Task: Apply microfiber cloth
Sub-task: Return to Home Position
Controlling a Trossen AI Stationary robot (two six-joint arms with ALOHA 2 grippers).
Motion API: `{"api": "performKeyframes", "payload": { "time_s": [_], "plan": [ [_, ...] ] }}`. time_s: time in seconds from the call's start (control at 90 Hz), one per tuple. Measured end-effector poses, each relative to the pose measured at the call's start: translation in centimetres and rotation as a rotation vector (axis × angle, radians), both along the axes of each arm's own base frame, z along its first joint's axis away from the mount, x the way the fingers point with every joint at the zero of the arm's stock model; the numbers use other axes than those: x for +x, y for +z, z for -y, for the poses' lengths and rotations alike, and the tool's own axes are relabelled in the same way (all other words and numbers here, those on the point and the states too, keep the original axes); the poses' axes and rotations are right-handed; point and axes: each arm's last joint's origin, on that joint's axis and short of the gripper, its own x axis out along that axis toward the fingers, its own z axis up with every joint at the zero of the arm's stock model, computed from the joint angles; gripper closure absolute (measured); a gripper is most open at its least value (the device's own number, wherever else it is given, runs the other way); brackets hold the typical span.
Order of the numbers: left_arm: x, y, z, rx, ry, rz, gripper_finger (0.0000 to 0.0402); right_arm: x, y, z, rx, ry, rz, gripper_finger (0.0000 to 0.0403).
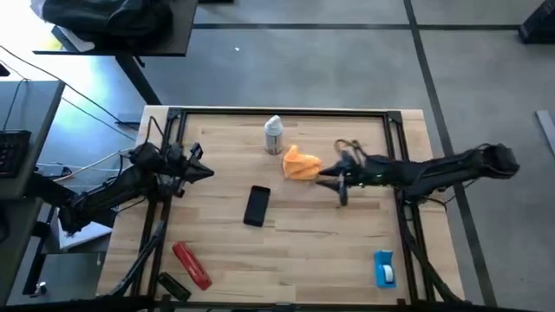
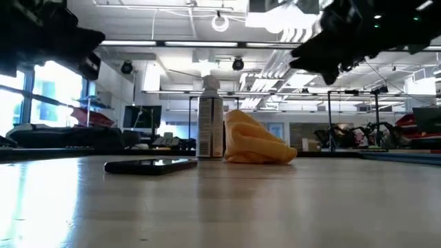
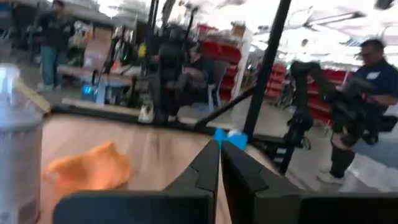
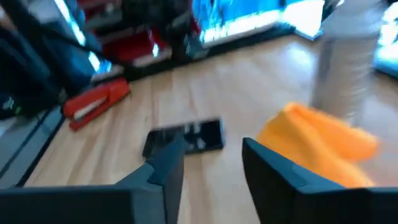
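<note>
**Hazards (judged)**
- Snagging: the right gripper hangs with its fingers spread, empty, close to the microfiber cloth. If the arm draws away low, a fingertip could catch a raised fold and drag the cloth off its place.
- Toppling: the spray bottle stands upright just behind the cloth. A dragged cloth or a wide swing of the right arm could tip it, and it might roll onto the cellphone.
- The left arm poses little risk, as it is well apart from the bottle.

**Task item: microfiber cloth**
- A bright orange heap with yellowish folds, lying loose on the desk and held by nothing.
- It lies just beside the spray bottle, on the bottle's right-arm side. Whether the two touch cannot be told.
- Relative to the right gripper, the cloth is near and slightly ahead of the fingertips, off to one side and not between them. The low view shows the gripper raised above it.

**Grippers**
- Right gripper: parted and carrying nothing, on the far side of the cloth from the bottle.
- Left gripper: fingers pressed together with nothing in them, waiting well apart from the bottle on its left-arm side.

**Other items**
- Cellphone: lies flat, near the bottle on its robot-facing side.
- Red oblong object and blue-and-white item: both well apart from the bottle.
</note>
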Motion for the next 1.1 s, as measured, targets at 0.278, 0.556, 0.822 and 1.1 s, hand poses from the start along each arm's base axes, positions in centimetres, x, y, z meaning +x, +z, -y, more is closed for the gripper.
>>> {"api": "performKeyframes", "payload": {
  "time_s": [0.278,0.556,0.822,1.1],
  "plan": [
    [-0.1,-0.5,0.1,-0.031,0.172,-0.031,0.0401,-4.1,-1.8,0.3,-0.046,-0.074,0.171,0.0376],
    [0.4,-1.6,1.2,-0.027,0.299,-0.031,0.0401,-5.7,-3.6,0.3,-0.081,-0.056,0.263,0.0402],
    [0.7,-1.5,2.5,0.048,0.290,-0.017,0.0402,-5.7,-3.1,0.0,-0.121,0.030,0.314,0.0403],
    [0.7,-1.4,3.0,0.072,0.257,-0.005,0.0402,-6.4,-3.0,0.6,-0.152,0.049,0.303,0.0403]
  ]
}}
